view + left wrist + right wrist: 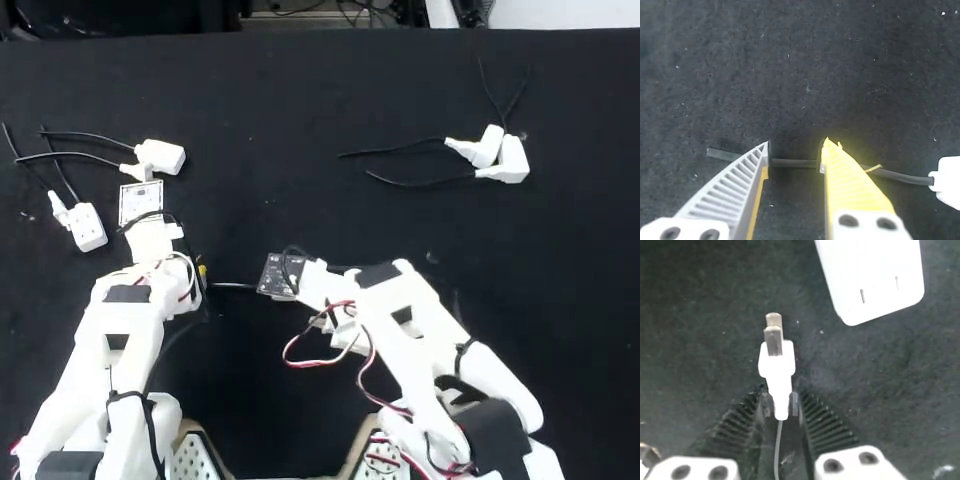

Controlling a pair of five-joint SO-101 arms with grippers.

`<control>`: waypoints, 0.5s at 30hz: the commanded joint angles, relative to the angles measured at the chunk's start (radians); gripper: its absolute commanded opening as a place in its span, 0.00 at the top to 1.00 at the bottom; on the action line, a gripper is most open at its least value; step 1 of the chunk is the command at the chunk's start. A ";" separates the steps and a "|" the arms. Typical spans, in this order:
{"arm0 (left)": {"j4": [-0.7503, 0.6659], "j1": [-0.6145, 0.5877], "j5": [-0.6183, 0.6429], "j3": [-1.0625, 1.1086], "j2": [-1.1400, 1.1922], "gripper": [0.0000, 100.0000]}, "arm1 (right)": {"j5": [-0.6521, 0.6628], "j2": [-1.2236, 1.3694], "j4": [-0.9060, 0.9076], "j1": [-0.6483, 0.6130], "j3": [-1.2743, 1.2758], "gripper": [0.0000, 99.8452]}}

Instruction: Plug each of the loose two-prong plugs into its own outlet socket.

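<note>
Plug: the white plug is sitting between the right gripper's jaws. Its rear end is being held, and its body and two metal prongs are sticking out past the jaw tips.
Plug cable: a thin cable is running back from the plug between the two jaws.
Right gripper: its black ribbed jaws are pinching the plug from both sides.
Socket: a white socket block with two slots is lying on the black table cloth beyond the prongs and to one side, not touching them.
Left gripper: its jaws are standing spread, one grey and one yellow, with their tips down at the cloth.
Black cable: it is lying across the gap between the left jaws, close to the tips. I cannot tell if they are touching it.
White piece: the black cable is ending in it, just beside the yellow jaw.
Other plugs: two white plugs with black cables are lying together at the far side of the table, well apart from both arms.
</note>
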 commanded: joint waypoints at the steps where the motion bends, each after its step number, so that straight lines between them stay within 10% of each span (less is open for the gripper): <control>1: -0.006 -0.008 0.005 -0.010 -0.015 0.83 | -0.006 -0.090 0.052 -0.017 -0.027 0.99; 15: 0.183 -0.016 0.005 -0.113 -0.026 0.83 | -0.304 -0.303 -0.133 -0.071 -0.024 0.99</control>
